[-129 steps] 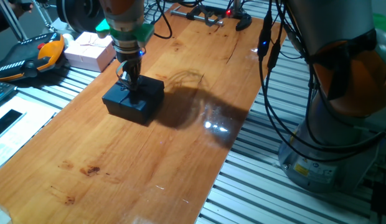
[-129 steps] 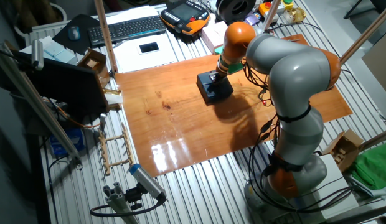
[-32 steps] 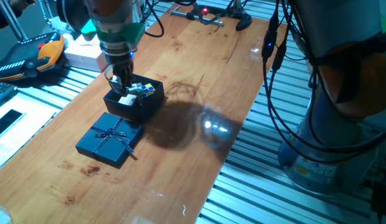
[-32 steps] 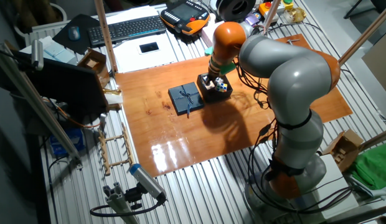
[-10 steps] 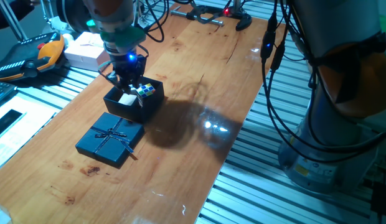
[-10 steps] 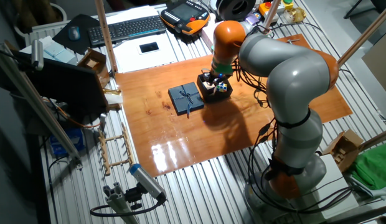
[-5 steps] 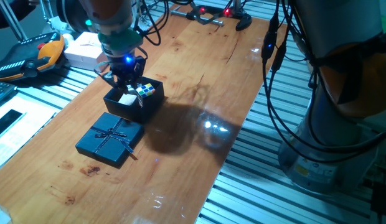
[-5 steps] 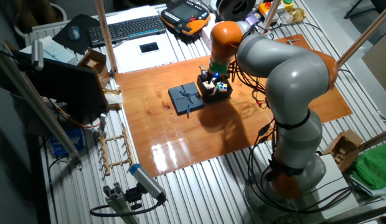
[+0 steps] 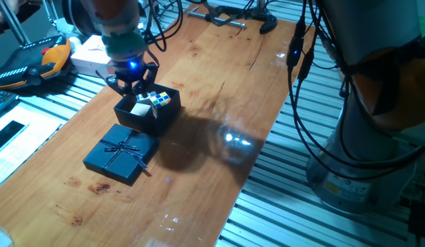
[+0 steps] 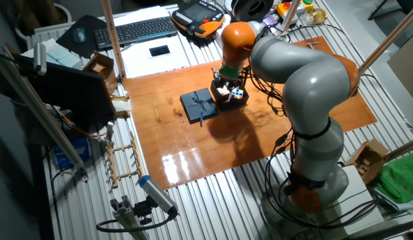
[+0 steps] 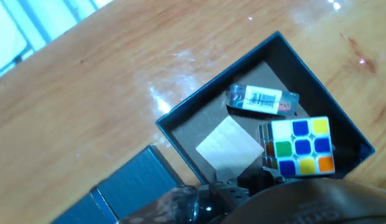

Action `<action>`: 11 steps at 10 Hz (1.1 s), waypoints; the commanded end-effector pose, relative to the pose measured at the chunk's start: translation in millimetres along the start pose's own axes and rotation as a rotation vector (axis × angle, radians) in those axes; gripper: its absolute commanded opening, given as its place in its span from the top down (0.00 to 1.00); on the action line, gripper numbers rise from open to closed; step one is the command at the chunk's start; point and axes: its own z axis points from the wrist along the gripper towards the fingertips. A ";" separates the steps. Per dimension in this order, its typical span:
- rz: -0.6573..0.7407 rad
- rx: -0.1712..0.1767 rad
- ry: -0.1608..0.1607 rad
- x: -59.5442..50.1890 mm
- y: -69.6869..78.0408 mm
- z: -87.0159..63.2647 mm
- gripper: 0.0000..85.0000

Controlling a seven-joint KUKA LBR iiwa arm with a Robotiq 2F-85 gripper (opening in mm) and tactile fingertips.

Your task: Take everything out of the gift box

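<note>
In one fixed view, the open navy gift box (image 9: 148, 112) sits at the far left of the glossy wooden tabletop (image 9: 219, 89). Its lid (image 9: 122, 152), tied with a thin ribbon bow, lies flat just in front, probably set there to free the opening. The end effector (image 9: 132, 88) hangs directly above the box; whether its fingers are spread or closed I cannot tell. A multicoloured puzzle cube (image 9: 158, 100) and a white block (image 9: 140, 108) rest inside, so nothing seems to be out yet.

In the other fixed view, the grey and orange arm bends over the gift box (image 10: 230, 98), with the lid (image 10: 198, 106) just beside it on the left.

In the hand view, the square gift box (image 11: 225, 102) shows thin dark walls and a matte brown floor. The white block (image 11: 230, 149) looks plain and sharp-edged; the puzzle cube (image 11: 298, 147) is glossy with stickered tiles. A small wrapped packet with a barcode label (image 11: 262, 99) lies beyond them, so three items need lifting.
</note>
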 end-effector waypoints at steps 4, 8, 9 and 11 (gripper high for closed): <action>0.602 0.039 -0.007 0.8 1.4 2.3 0.64; 0.742 0.021 0.013 -1.9 5.3 12.0 0.47; 0.785 0.018 0.014 -2.8 6.9 13.8 0.47; 0.853 0.009 0.012 -4.1 8.3 17.5 0.47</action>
